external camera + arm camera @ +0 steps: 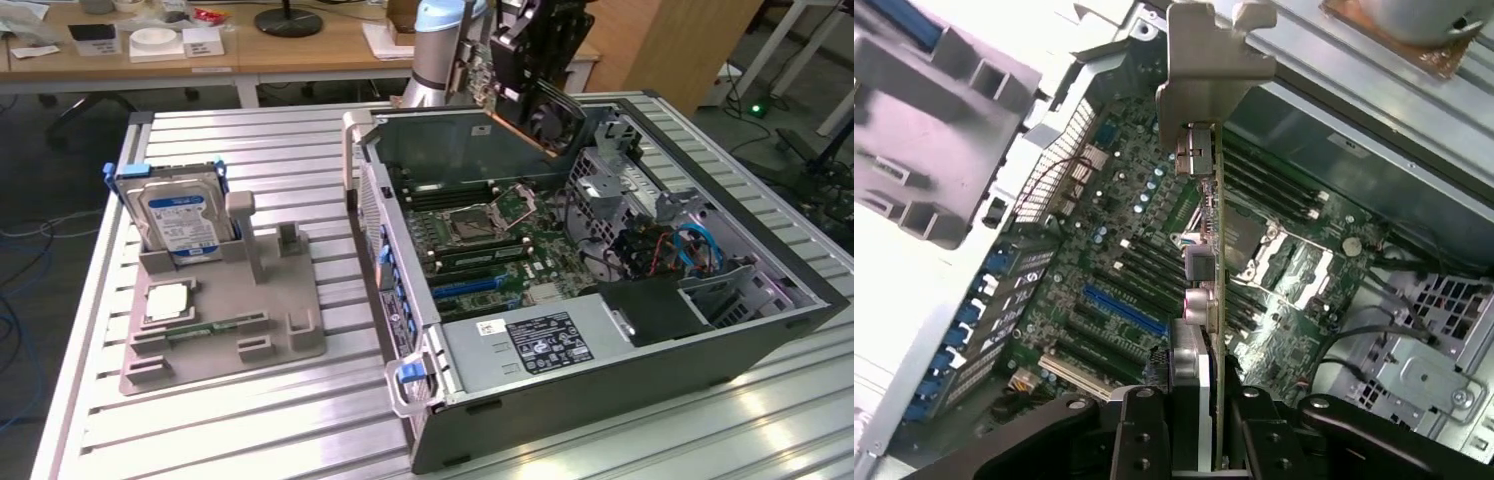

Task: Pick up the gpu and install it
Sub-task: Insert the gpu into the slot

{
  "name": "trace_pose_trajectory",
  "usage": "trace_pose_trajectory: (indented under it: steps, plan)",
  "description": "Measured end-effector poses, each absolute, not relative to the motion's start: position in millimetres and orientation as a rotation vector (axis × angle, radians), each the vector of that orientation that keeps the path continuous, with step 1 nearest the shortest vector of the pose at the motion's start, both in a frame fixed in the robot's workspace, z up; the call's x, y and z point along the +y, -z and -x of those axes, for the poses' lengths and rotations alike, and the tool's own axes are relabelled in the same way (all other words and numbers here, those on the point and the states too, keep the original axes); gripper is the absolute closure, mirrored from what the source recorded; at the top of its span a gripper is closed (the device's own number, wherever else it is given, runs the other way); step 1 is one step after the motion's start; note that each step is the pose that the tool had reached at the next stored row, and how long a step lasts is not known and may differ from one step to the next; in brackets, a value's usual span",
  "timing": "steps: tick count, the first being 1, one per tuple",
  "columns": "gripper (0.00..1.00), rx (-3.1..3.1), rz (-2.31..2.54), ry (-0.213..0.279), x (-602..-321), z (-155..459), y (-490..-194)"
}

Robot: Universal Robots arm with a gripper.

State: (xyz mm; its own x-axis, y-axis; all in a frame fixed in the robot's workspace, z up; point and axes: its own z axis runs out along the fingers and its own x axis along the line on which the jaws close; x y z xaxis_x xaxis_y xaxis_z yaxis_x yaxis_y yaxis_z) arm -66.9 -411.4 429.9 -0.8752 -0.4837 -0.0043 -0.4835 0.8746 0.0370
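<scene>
Black gripper (1196, 430), jaws clamped on the gpu (1204, 300), a thin black fan card with silver metal bracket, holds it edge-on at the exterior view's upper middle, above the open dark-grey computer case (747, 330), probably to align it with slots on the green motherboard (527, 250). Ribbed silver table (267, 420) below; wooden desks (320, 55) upper left.

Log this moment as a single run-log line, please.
pincer: shut on gpu | gpu: held above open computer case, over motherboard | installed: no
</scene>
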Motion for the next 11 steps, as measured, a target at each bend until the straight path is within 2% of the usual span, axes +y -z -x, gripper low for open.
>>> trace_pose_trajectory:
  steps: [11]
  plan:
    - [0.72, -2.944, -1.069, 0.057, -411.4, 66.9, -429.9]
